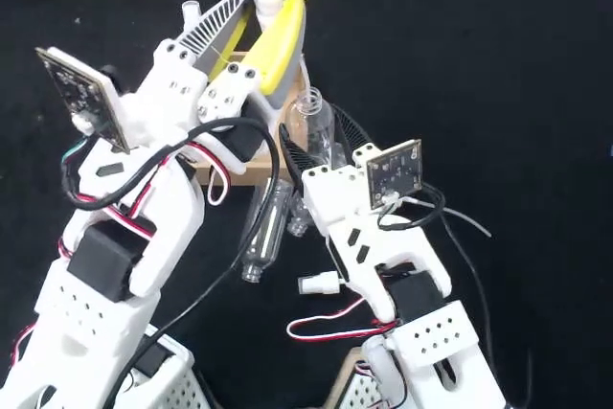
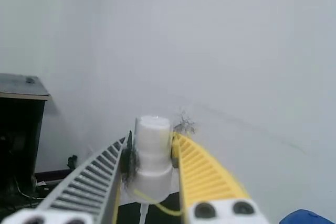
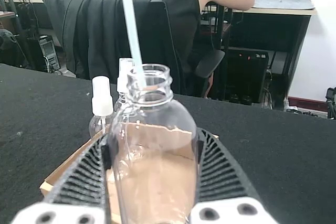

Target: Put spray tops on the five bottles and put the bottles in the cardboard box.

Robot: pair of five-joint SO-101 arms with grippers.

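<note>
Overhead, the cardboard box lies largely covered by both arms on the black table. A loose bottle and a spare spray top lie near it. From the left wrist, the left gripper is clamped on a white spray top. From the right wrist, the right gripper squeezes an upright open bottle with a dip tube entering its neck. Two capped bottles stand just behind.

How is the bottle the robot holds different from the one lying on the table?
The held bottle stands upright in the right gripper; the lying bottle rests on its side on the table. A spray top's tube reaches the held bottle's mouth; the lying bottle has none. Both are clear and uncapped.
</note>
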